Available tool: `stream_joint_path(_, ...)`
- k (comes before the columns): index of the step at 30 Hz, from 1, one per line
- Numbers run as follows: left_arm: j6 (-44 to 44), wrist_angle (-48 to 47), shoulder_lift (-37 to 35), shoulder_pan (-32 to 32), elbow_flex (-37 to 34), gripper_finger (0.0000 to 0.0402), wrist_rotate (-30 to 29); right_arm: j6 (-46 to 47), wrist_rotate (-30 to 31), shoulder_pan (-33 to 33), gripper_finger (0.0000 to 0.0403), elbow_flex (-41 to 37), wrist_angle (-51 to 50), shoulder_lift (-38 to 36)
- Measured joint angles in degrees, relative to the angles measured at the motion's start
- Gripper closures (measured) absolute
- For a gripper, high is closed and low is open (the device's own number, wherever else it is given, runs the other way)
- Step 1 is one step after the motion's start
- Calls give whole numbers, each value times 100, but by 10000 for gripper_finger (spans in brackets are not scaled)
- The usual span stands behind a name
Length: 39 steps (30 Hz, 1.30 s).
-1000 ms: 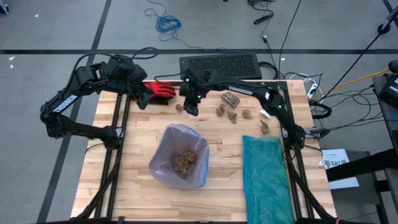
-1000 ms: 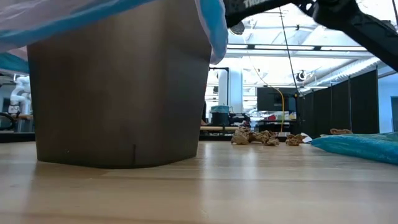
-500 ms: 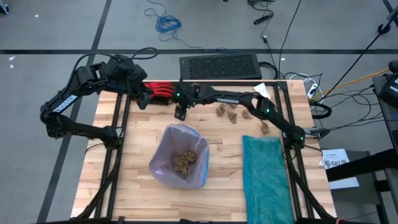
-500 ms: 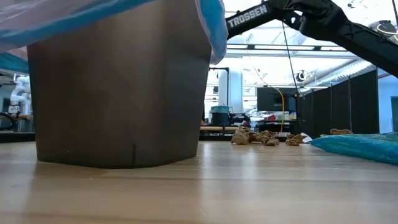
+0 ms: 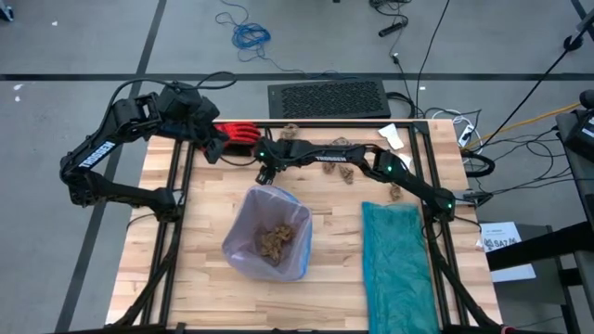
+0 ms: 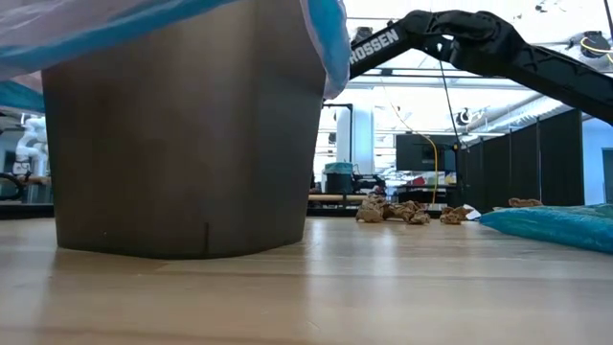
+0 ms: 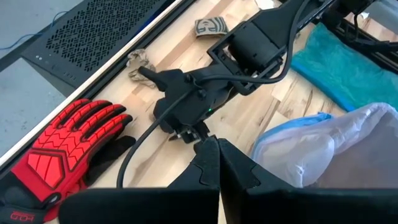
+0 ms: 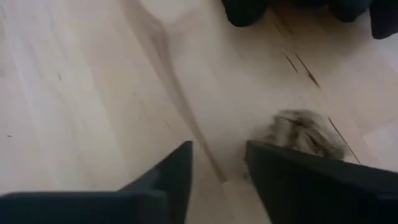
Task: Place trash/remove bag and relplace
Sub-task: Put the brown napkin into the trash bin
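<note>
Lettering reading TROSSEN runs along the right arm, stretched left across the far table. Its right gripper [image 8: 217,163] hangs narrowly parted over bare wood, a tan lump of trash [image 8: 303,133] just beside it. The left gripper [image 7: 217,160], pressed together, waits near the red glove [image 7: 65,144]. The bag [image 5: 269,234] lines the bin.

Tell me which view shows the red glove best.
The left wrist view: the red glove lies flat on the table, its ribbed back and fingers showing. The high view catches only part of it beside the left arm. The low and right wrist views miss it.
</note>
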Motion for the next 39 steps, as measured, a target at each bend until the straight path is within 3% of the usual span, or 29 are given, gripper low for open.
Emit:
stream_joint_path(5,0,-19,0,0,0,402,0,-7,-179,0,389,0,-23,-1)
stream_joint_path(15,24,-20,0,-2,0,402,-128,-65,-633,-44,402,-1,-765,-823)
stream_joint_path(20,26,1,0,0,0,402,-320,-121,-665,-163,403,12,-641,-1521)
stream_joint_path(23,26,12,2,-2,0,402,-365,-34,-763,-244,401,20,-561,-1575)
stream_joint_path(27,24,-5,2,0,0,402,-376,-13,-1001,-262,372,4,-561,-1180)
stream_joint_path(39,-131,-54,2,0,0,402,-236,646,-606,-206,181,-2,171,-164)
